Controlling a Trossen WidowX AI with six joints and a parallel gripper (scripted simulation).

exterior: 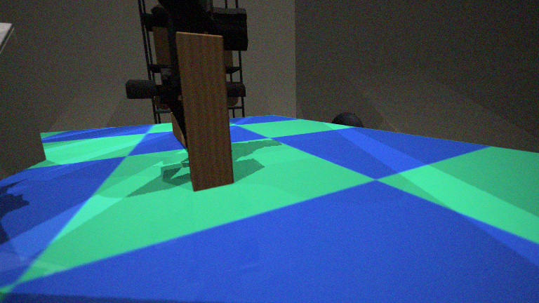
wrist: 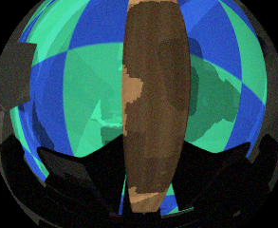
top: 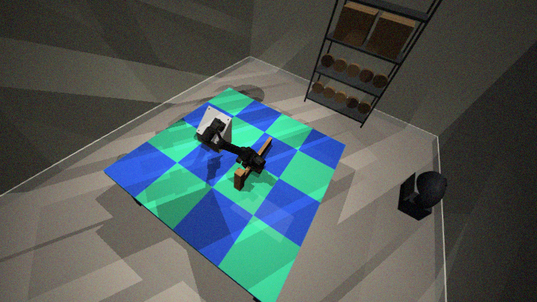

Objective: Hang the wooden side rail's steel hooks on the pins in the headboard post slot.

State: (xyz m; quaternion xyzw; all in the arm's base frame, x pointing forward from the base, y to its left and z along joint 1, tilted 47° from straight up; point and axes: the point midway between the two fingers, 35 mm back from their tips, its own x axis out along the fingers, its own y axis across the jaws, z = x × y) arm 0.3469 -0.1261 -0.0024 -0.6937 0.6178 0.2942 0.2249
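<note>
The wooden headboard post point(top: 239, 180) point(exterior: 206, 125) stands upright on the blue and green checkered table point(top: 253, 251) point(exterior: 318, 236). The wooden side rail point(top: 266, 145) point(exterior: 178, 132) point(wrist: 154, 76) runs from the post toward the table's far side. Its near end is up at the post. My gripper point(top: 253, 163) point(exterior: 171, 85) point(wrist: 145, 135) is shut on the rail close behind the post, with a finger on each side of it in the wrist view. The post and the gripper hide the steel hooks, the slot and its pins. I cannot tell whether the hooks touch the pins.
The arm's grey base block point(top: 210, 122) stands at the table's far left. A tall black shelf rack point(top: 356, 57) point(exterior: 237, 53) with boxes and round logs stands on the floor behind the table. A dark round object on a block point(top: 425, 193) point(exterior: 347, 118) sits on the floor to the right.
</note>
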